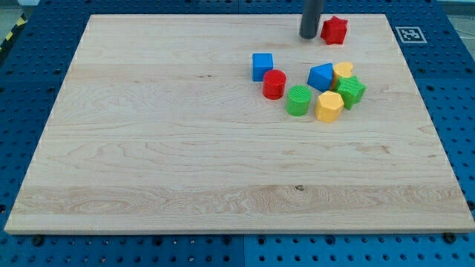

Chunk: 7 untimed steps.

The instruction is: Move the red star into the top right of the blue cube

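Now my tip (pixel 309 35) sits just left of the red star (pixel 334 30), near the counter's (pixel 148 148) top edge; the blue cube (pixel 262 66) lies below-left, and no hand shows.

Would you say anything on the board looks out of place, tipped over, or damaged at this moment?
Nothing stands out. The red star sits apart near the view's top, just right of my tip. The blue cube and the red cylinder beside it look intact, as does the cluster to their right.

Two red blocks (pixel 334 30), two blue (pixel 262 66), two green (pixel 299 100), two yellow (pixel 329 107).
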Tool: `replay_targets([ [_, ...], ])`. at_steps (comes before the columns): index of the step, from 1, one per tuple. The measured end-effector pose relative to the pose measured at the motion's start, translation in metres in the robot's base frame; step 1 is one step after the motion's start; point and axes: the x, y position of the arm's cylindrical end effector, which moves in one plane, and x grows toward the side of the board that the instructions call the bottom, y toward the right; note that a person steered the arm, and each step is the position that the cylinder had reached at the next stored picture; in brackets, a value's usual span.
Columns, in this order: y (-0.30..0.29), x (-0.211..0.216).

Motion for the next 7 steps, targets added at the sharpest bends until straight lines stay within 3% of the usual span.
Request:
replay_targets([
  [2, 0.043, 0.037],
  [4, 0.121, -0.008],
  [6, -0.017, 0.003],
  [7, -0.049, 0.007],
])
